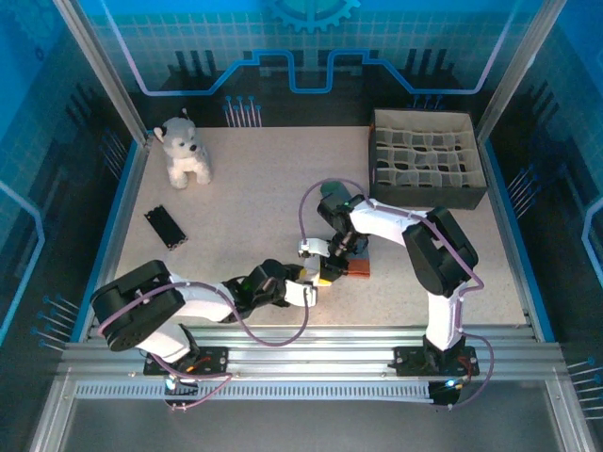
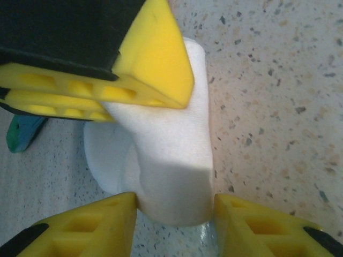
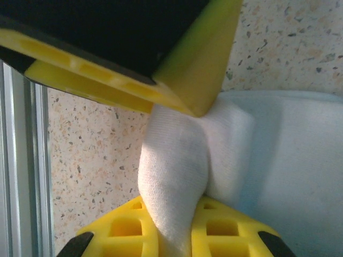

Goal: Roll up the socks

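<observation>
The right pincer (image 3: pixel 185 158) pinches a thin knitted fold of the white sock (image 3: pixel 171 176), the left pincer (image 2: pixel 177 158) straddles its thick soft roll, and a teal sock (image 2: pixel 21 134) tip lies leftward on the speckled table (image 2: pixel 278 107).

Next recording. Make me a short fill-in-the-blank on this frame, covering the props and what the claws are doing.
The plush dog sits near the far ____ corner of the table.
The divided box stands at the far ____ corner.
The sock pinched in the right claw is ____.
The left claw straddles that sock with two ____ fingers.
Missing words: left, right, white, yellow.
</observation>
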`<act>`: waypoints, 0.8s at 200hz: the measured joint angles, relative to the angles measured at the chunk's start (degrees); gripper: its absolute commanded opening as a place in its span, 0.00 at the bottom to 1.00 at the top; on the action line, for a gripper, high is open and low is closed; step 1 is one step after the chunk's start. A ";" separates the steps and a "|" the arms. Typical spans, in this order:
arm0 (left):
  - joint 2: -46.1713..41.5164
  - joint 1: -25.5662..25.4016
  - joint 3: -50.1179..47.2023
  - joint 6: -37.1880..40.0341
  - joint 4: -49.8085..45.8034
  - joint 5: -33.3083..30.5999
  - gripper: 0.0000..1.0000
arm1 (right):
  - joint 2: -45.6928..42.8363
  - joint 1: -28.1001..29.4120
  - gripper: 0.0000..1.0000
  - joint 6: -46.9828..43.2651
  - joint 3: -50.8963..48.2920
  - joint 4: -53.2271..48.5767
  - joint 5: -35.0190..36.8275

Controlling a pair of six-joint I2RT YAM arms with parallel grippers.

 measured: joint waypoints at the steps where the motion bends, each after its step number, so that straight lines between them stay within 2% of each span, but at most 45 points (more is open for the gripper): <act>1: 0.11 0.00 0.13 -0.04 0.00 0.07 0.43 | 0.04 -0.02 0.00 0.00 0.04 0.04 -0.07; 46: 0.68 0.17 2.78 -1.51 -4.26 3.02 0.41 | 0.50 -0.22 0.00 0.13 0.42 -0.83 -0.55; 82: -0.02 2.27 8.39 -2.38 -15.80 7.56 0.32 | 0.76 -0.48 0.00 0.20 0.52 -1.27 -1.03; 111: 0.46 3.23 12.76 -2.99 -23.96 9.49 0.28 | 0.81 -0.85 0.00 0.22 0.52 -1.29 -1.62; 128: 1.29 3.41 14.95 -3.06 -27.34 10.38 0.23 | 0.81 -0.87 0.00 0.22 0.52 -1.66 -1.62; 152: 2.71 3.56 18.69 -2.95 -32.79 11.41 0.10 | 0.81 -1.25 0.00 0.42 0.52 -2.14 -1.60; 160: 3.19 3.63 19.93 -3.13 -34.49 11.67 0.06 | 0.81 -1.53 0.04 0.46 0.52 -2.38 -1.62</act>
